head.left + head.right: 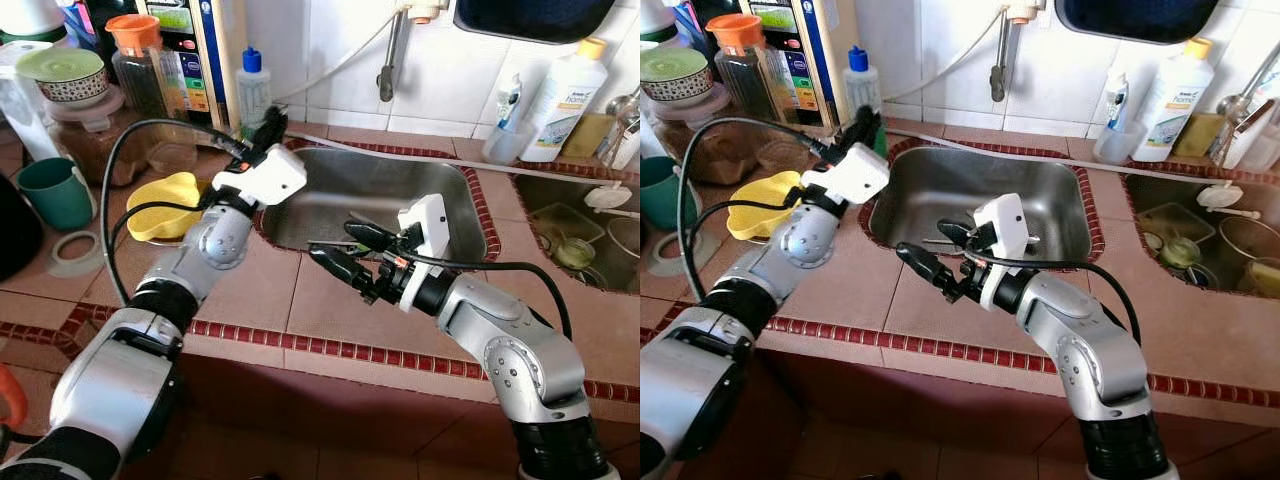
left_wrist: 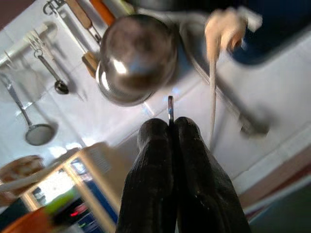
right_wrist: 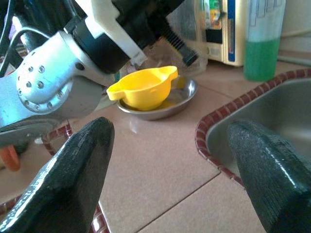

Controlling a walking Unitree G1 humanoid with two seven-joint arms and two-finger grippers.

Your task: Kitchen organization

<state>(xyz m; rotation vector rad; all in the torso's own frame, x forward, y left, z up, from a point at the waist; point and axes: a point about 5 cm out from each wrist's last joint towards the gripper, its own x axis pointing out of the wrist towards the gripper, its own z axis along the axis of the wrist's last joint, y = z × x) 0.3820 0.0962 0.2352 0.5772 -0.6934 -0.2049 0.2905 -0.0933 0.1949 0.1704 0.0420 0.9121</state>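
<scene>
Left claw pinches a thin metal utensil, held high; slip drops it into sink. Right claw wide, empty.

The right gripper has its 2 black fingers spread wide apart over the tiled counter. Between them, farther off, a yellow bowl sits in a shallow steel dish. The left arm (silver, with a white wrist block) reaches past the bowl. The sink rim curves beside a green-filled bottle.
</scene>
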